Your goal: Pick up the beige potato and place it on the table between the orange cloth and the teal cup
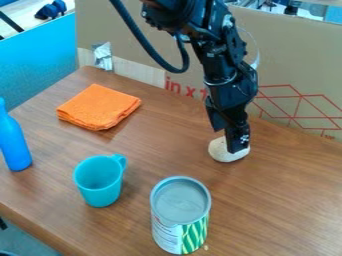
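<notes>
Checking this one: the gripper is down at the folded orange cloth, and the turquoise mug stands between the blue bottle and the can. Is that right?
Not quite: the camera view shows the gripper down at the pale lump, not at the folded orange cloth. The turquoise mug does stand between the blue bottle and the can.

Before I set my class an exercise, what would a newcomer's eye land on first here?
Probably the black arm, hanging from the top edge with its lower end at a pale lump right of centre. Next come the orange cloth, folded at upper left, and the turquoise mug, between the blue bottle and the can.
</notes>
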You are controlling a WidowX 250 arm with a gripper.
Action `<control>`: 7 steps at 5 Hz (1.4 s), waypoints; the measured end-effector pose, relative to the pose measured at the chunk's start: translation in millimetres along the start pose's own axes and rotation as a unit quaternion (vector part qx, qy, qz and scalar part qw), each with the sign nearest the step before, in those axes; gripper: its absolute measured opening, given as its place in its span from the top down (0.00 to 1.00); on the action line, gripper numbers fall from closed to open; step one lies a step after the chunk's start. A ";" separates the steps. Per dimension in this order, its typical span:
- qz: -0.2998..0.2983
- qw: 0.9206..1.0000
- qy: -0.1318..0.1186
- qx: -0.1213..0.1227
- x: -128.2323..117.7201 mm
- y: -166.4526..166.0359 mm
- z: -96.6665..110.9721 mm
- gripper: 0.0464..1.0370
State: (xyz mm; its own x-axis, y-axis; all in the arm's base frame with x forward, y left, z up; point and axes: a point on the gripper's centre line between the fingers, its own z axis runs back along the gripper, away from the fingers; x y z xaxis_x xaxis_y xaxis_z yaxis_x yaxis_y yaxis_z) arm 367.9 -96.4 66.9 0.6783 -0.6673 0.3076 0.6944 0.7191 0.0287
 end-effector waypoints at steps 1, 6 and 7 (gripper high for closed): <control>0.005 1.000 0.014 -0.009 -1.8 0.5 -11.3 0.04; 0.072 0.997 -0.003 0.015 -23.4 2.4 4.3 0.38; 0.119 0.991 -0.044 0.038 -31.7 11.5 39.8 0.38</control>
State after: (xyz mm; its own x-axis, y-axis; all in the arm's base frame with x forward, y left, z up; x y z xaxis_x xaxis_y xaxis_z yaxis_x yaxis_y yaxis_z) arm 344.9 -59.2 95.4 0.7948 -0.4600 0.3958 0.4946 0.8690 0.0167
